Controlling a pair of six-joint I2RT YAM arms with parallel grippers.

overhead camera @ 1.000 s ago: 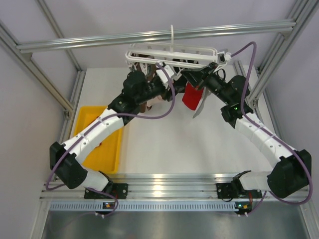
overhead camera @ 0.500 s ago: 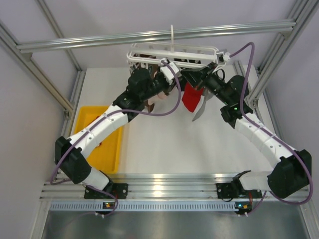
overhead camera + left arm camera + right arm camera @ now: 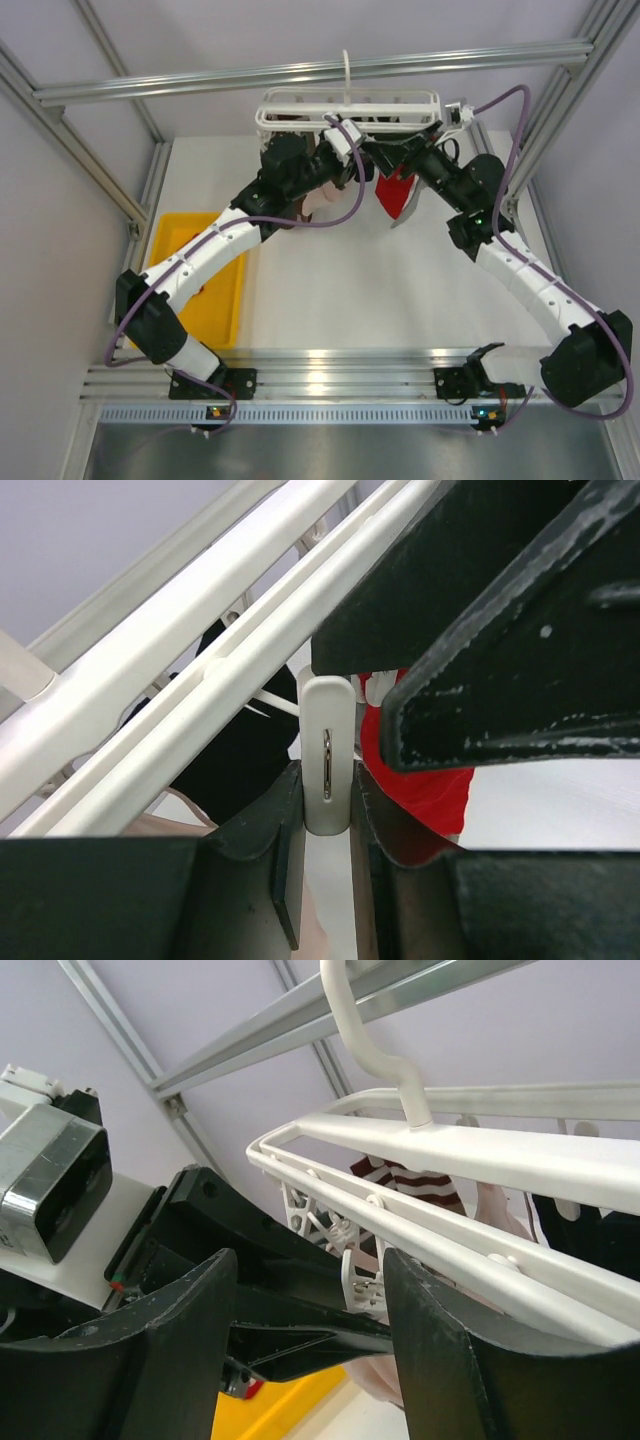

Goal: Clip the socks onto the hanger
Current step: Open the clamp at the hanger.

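The white hanger (image 3: 345, 105) hangs by its hook from the rail at the back. A red sock (image 3: 397, 192) dangles below its front bar. My left gripper (image 3: 327, 800) is shut on a white clip peg (image 3: 327, 745) under the hanger bar (image 3: 190, 710). The red sock (image 3: 425, 785) shows just behind that peg; whether the peg grips it is hidden. My right gripper (image 3: 310, 1260) stands open right below the hanger frame (image 3: 470, 1150), the same peg (image 3: 362, 1282) showing in its gap. In the top view both grippers, left (image 3: 355, 167) and right (image 3: 385, 160), meet beneath the hanger.
Black (image 3: 235, 750), striped (image 3: 400, 1175) and pale-pink (image 3: 320, 200) socks hang on the hanger too. A yellow tray (image 3: 165, 240) lies at the table's left edge. Aluminium frame posts (image 3: 130, 215) stand round the table.
The left gripper closed on a peg. The right gripper opened and let go of the red sock, which now hangs slightly higher.
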